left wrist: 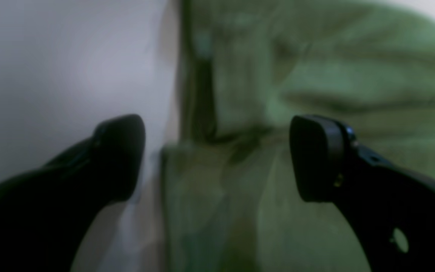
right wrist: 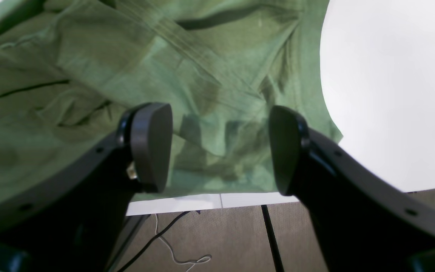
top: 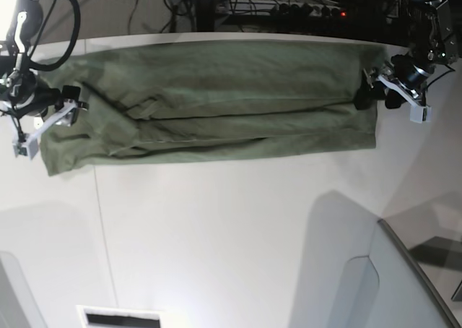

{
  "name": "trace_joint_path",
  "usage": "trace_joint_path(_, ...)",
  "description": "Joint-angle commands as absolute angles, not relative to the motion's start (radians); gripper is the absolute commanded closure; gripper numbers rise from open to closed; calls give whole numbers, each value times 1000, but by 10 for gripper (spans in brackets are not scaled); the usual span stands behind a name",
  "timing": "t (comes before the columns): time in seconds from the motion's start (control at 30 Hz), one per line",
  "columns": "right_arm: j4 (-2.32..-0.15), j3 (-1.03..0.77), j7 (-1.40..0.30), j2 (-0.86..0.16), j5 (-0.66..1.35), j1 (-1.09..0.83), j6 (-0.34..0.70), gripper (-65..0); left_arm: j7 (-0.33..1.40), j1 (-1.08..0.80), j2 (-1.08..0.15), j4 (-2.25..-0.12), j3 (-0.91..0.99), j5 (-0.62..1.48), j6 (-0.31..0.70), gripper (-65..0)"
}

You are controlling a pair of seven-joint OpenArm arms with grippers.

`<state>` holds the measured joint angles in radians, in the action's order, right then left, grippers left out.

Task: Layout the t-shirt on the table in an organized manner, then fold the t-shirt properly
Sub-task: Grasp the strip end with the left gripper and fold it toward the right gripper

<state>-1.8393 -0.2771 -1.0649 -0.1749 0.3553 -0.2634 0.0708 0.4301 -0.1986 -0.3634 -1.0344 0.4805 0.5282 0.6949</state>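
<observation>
Left wrist view, blurred. Left pincer (left wrist: pixel 217 158) spread wide, nothing between its black fingers (left wrist: pixel 315 158). T-shirt (left wrist: pixel 315 75) fills the ground ahead of and beneath the pincer, off to its right side; white bench (left wrist: pixel 70 68) bare on its left. A straight cloth edge runs away from the pincer, roughly along its midline. Fabric probably not touched by either finger, though focus is too soft to be sure.

Right wrist view. Right pincer (right wrist: pixel 221 151) open, a clear gap between the pads, holding nothing. Olive t-shirt (right wrist: pixel 164 68) lies rumpled ahead of and under it, creased in long folds. Bench (right wrist: pixel 383 94) white to the pincer's right. Below the bench edge: brown floor (right wrist: pixel 232 234), a dark cable and a pale cord (right wrist: pixel 179 253).

Base view. T-shirt (top: pixel 216 100) stretched in a long band, long axis running from one pincer to the other, along the bench's curved far edge (top: pixel 216 227). Right pincer (top: pixel 68 104) at one short end, left pincer (top: pixel 372 89) at the other, both just at the cloth. Dark clutter of cables behind the bench; grey raised panel (top: pixel 404 285) on the near side.
</observation>
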Motion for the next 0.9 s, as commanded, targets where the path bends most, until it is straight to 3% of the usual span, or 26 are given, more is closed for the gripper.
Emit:
trace_joint_path(0.0, -1854, -280, -1050, -185, 357, -255, 74, -381, 450, -182, -378, -1006, 475, 516, 698, -587)
trace_joint_path(0.4, -1854, -280, -1050, -185, 357, -255, 74, -381, 424, -150, -331, -908, 409, 516, 698, -569)
trace_joint_path(0.77, -1854, -280, -1050, -185, 357, -252, 74, -381, 421, -147, -328, -903, 404, 516, 698, -186)
trace_joint_path(0.87, -1853, -280, -1050, -185, 357, -252, 74, -381, 421, -122, -332, -900, 407, 516, 698, 0)
